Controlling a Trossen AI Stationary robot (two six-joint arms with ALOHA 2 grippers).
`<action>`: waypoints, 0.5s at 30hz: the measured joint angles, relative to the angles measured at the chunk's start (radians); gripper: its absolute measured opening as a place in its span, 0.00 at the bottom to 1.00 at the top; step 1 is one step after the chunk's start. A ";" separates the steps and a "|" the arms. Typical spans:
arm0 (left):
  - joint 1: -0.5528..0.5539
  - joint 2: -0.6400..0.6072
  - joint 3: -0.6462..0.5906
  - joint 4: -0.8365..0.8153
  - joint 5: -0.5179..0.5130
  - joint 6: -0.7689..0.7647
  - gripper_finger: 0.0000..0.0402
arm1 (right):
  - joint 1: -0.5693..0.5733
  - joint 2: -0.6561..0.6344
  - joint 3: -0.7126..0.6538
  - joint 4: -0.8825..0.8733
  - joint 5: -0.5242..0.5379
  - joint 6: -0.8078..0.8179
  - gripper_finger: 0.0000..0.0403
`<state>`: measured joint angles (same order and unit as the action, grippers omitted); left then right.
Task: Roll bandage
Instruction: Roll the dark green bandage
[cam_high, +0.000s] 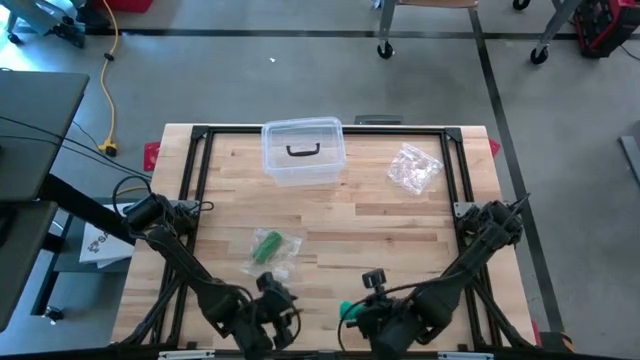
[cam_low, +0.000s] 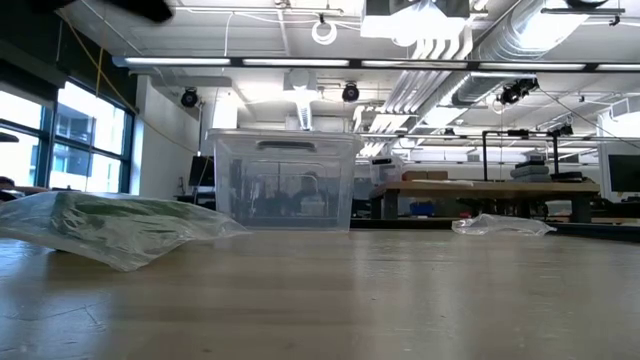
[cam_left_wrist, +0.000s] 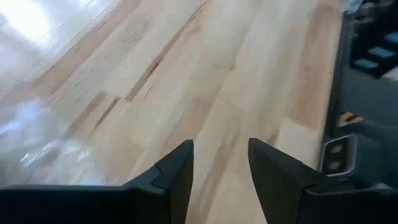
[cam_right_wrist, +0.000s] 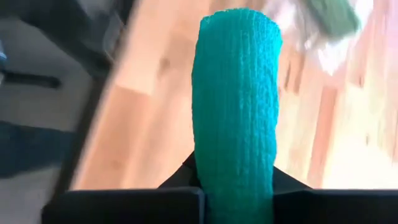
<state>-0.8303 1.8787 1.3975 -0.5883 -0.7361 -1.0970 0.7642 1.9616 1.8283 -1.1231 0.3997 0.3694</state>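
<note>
Judging progress — your right gripper (cam_right_wrist: 235, 186) had clamped on the teal bandage roll (cam_right_wrist: 236, 106), which stuck out ahead of its fingers; your left gripper (cam_left_wrist: 221, 168) stood apart, empty — rolling looked mostly done.

bandage roll (cam_right_wrist: 236, 112) base hidden between fingers

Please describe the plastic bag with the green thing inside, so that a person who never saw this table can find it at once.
Start at the wooden table and its clear lidded box at the far edge. Come toward the near edge, a little to the left, to the clear bag with a green roll inside. The other clear bag, far right, shows no green.
</note>
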 joint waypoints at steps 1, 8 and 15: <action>-0.001 0.001 -0.001 -0.027 -0.001 -0.026 0.37 | -0.005 -0.007 -0.049 0.020 0.010 0.016 0.07; -0.004 0.001 -0.001 -0.035 -0.020 -0.020 0.37 | -0.159 -0.041 -0.438 0.450 -0.031 -0.025 0.10; -0.004 0.001 0.000 -0.004 -0.016 -0.024 0.36 | -0.373 -0.045 -0.607 0.710 -0.247 -0.088 0.22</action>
<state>-0.8341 1.8793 1.3975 -0.5918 -0.7522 -1.1213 0.3916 1.9167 1.2209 -0.4130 0.1524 0.2817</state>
